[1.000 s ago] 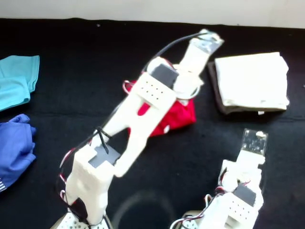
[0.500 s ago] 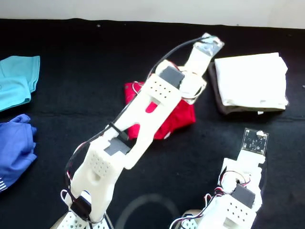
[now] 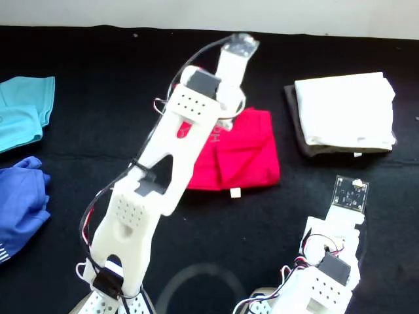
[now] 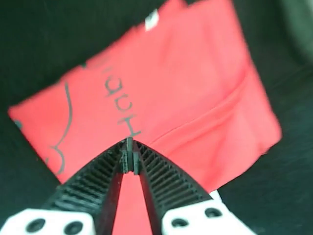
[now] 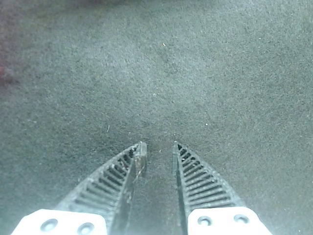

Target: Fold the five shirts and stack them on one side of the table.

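Since a moment ago we see that the left arm (image 3: 170, 163) has swung away from the stack, and the red shirt (image 3: 245, 154), bunched up before, now lies spread flat.

Nearest us, the right gripper (image 5: 156, 147) hangs over the bare black table (image 3: 98, 78), its jaws a little apart and holding nothing. Beyond it the red shirt lies mid-table, a small white tag (image 3: 234, 192) at its near edge. The left gripper (image 4: 128, 155) is above this shirt, jaws pressed together with nothing visible between them.

Bare cloth lies wide open to the left, as far as the blue shirt (image 3: 19, 199) and turquoise shirt (image 3: 23, 108) at that edge. Only a narrow strip separates the red shirt from the folded white shirt (image 3: 344, 108), which rests on a dark shirt (image 3: 294, 124) at the far right.
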Available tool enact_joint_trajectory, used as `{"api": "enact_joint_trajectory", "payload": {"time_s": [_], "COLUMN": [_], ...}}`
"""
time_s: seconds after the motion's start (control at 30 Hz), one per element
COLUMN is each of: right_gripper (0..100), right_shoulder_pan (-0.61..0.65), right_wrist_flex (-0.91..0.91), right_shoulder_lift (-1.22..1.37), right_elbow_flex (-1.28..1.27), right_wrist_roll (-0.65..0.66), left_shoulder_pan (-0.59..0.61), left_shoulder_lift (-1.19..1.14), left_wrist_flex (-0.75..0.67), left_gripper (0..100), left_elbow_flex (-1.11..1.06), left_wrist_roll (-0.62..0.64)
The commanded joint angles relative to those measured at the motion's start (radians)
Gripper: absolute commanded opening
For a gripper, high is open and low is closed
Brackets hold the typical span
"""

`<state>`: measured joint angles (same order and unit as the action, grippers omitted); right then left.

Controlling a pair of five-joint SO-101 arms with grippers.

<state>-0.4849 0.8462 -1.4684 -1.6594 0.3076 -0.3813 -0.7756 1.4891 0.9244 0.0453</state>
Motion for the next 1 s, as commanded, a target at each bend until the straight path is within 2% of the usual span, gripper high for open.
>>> {"api": "enact_joint_trajectory", "payload": {"time_s": [0.0, 0.2, 0.57, 0.77, 0.97], "right_gripper": [9.8, 9.8, 9.8, 9.8, 9.8], "right_shoulder_pan": [-0.002, -0.005, -0.005, -0.004, -0.002], "right_wrist_flex": [0.007, 0.007, 0.005, 0.005, 0.005], "right_shoulder_lift": [-0.012, -0.012, -0.012, -0.012, -0.012], "right_elbow_flex": [-0.090, -0.090, -0.090, -0.090, -0.090], "right_wrist_roll": [0.005, 0.005, 0.005, 0.005, 0.005], "left_shoulder_pan": [-0.027, -0.131, -0.317, -0.344, -0.298], "left_shoulder_lift": [-0.035, -0.136, -0.076, -0.035, -0.002], "left_wrist_flex": [0.003, 0.026, 0.152, 0.196, 0.221], "left_gripper": [1, 1, 1, 1, 1], "left_elbow_flex": [-0.027, -0.031, 0.073, 0.151, 0.260], "left_wrist_roll": [0.011, 0.012, 0.061, 0.063, 0.061]}}
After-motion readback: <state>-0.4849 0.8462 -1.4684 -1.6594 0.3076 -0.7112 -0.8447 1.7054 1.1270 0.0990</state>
